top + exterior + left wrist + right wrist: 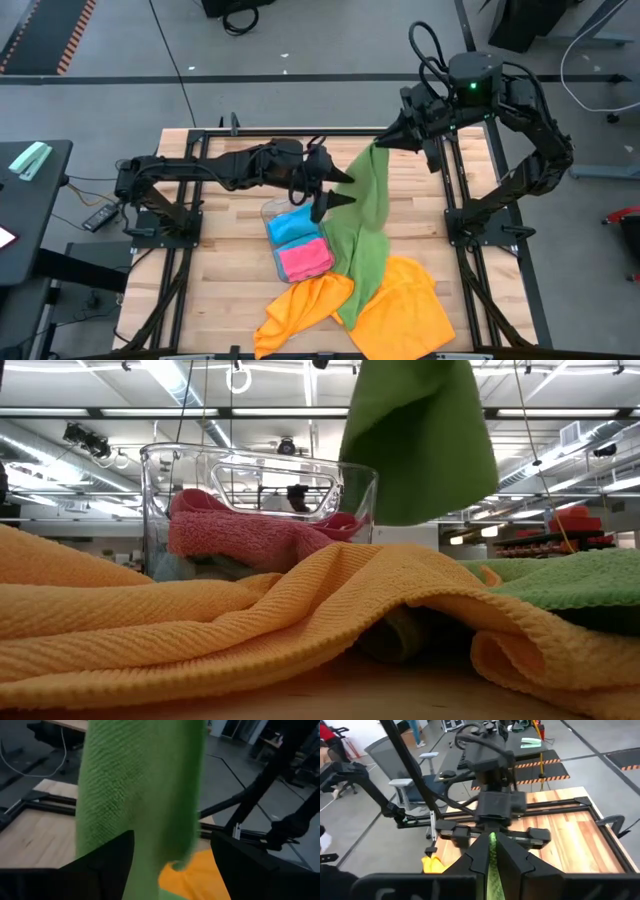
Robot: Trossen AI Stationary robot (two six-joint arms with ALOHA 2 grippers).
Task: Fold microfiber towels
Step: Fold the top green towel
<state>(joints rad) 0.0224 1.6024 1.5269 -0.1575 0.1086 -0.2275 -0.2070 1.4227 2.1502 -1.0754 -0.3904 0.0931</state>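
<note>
You had the right gripper point(378, 146) pinched on a corner of the green towel point(362, 225), hanging it clear of the orange towels point(400, 300) — so the left gripper point(338, 187), jaws wide, could take its edge.

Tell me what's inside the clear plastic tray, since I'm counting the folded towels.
The clear tray holds two folded blue towels and a folded pink towel. The hanging green towel borders its right side; anything beneath the three is hidden.

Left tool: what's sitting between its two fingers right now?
In the left wrist view, the hanging green towel drapes between the open left tool's fingers; the right tool pinches its top corner.
</note>
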